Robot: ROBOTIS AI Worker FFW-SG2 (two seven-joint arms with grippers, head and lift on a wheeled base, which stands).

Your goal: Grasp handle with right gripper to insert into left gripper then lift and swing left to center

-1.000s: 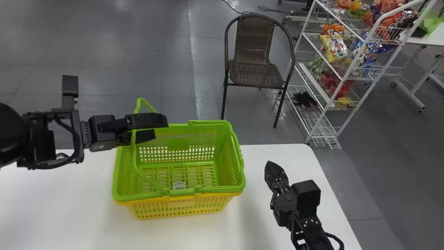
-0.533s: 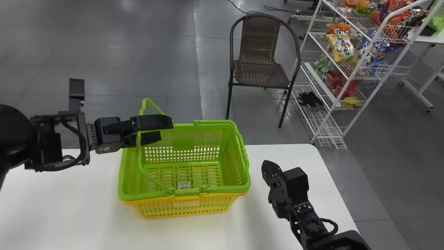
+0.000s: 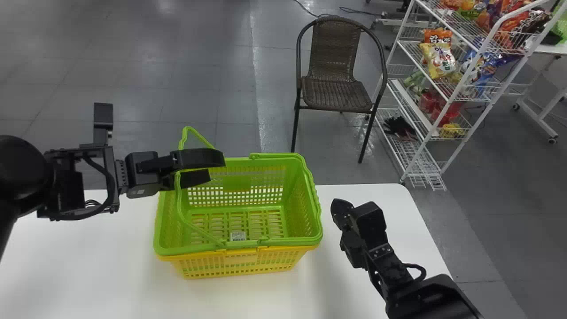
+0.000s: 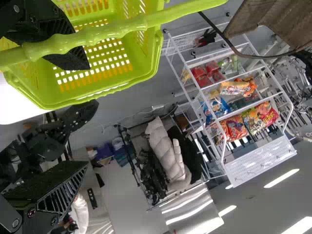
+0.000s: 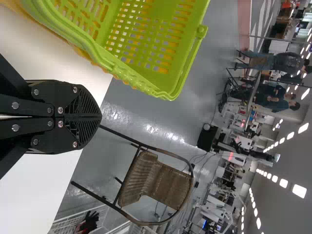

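Handle (image 3: 179, 201) above green basket (image 3: 297, 199), yellow basket (image 3: 239, 264) beneath, chair (image 3: 337, 94) and rack (image 3: 411, 104) beyond.

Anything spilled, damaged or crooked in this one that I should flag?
No spill or damage is visible. Slightly odd: the light-green plastic basket has one handle raised by the left gripper, while its other handle lies folded along the rim, so the two look mismatched.
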